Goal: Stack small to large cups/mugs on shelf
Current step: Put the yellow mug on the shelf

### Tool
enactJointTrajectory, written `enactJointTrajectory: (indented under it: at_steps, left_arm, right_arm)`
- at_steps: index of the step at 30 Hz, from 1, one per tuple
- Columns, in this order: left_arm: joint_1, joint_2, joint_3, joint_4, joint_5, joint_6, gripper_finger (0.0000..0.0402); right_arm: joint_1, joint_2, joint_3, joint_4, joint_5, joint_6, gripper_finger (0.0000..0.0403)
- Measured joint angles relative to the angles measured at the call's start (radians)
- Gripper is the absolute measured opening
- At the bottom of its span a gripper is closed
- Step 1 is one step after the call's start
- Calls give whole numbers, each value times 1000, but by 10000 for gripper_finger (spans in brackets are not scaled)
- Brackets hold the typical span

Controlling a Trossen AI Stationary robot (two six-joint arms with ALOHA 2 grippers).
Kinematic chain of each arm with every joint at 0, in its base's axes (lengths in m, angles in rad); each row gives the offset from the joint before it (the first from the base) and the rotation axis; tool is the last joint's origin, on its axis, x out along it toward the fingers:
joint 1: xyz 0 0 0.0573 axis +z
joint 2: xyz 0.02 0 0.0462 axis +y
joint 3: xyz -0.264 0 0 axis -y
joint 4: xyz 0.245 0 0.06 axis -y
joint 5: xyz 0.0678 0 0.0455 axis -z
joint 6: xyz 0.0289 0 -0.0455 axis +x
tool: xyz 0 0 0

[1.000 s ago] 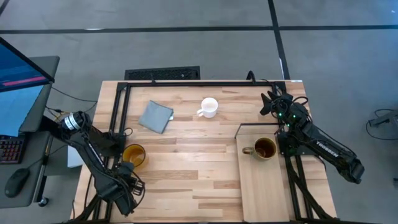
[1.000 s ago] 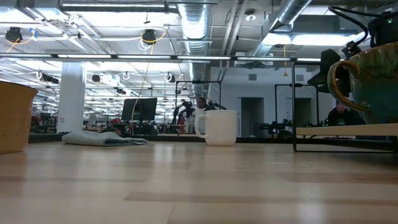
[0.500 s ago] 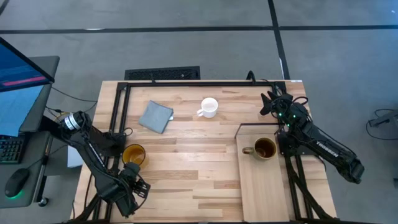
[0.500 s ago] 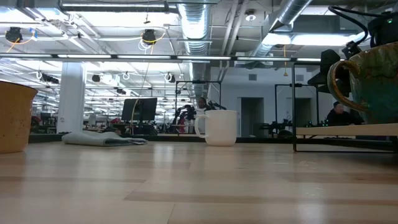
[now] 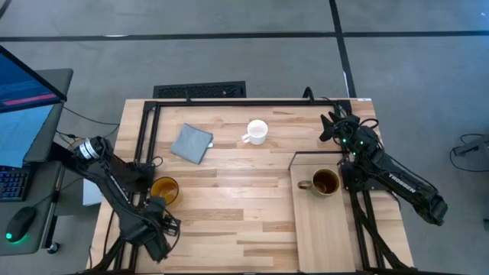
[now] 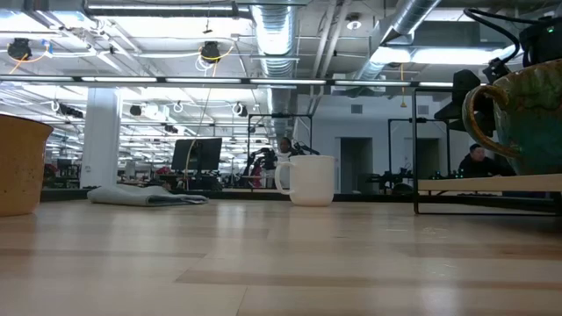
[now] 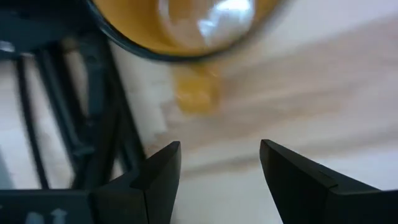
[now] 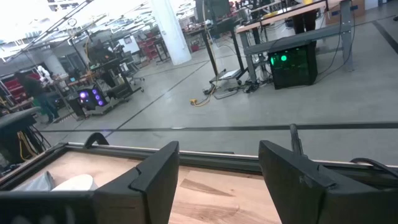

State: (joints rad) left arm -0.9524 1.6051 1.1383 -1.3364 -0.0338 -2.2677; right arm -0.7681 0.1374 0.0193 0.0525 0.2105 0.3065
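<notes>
The brown mug (image 5: 325, 182) already stands on the shelf (image 5: 325, 233), near the shelf's far end with its handle pointing toward the middle of the table (image 5: 244, 206), so the step in hand looks like fetching the second cup, the yellow mug (image 5: 164, 189). That mug sits on the table well apart from the shelf, by the table's left edge, and the left gripper (image 5: 159, 229) hovers just on the near side of it. In the left wrist view the fingers (image 7: 158, 174) stand spread with nothing between them, and the yellow mug (image 7: 186, 25) with its handle (image 7: 196, 93) lies just ahead of the tips, not yet touched. The white mug (image 5: 257, 131), the smallest, waits near the table's far edge, well apart from the shelf, with a grey cloth (image 5: 191, 143) beside it on the side away from the shelf. The right gripper (image 5: 336, 128) rests just beyond the shelf's far end; its fingers (image 8: 155, 171) are parted and hold nothing. As I judge it, the next move calls for the left gripper to advance so the fingers straddle the yellow mug's rim or handle, then clench, lift and carry it across to the shelf and set it into the brown mug, the white mug going in last.
</notes>
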Motion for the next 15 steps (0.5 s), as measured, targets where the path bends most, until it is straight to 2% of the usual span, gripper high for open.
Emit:
enactJointTrajectory:
  at_steps: [3, 5, 10, 15]
  left_arm:
    - [24, 1, -68, 28, 60, -16, 213]
    - [37, 1, -112, 104, 76, -22, 213]
    - [61, 1, -177, 226, 2, -12, 213]
    - [77, 0, -177, 205, -27, 0, 213]
  right_arm:
    - [0, 0, 0, 0, 0, 0, 244]
    - [0, 0, 0, 0, 0, 0, 244]
    - [0, 0, 0, 6, 0, 0, 244]
    - [0, 0, 0, 7, 0, 0, 244]
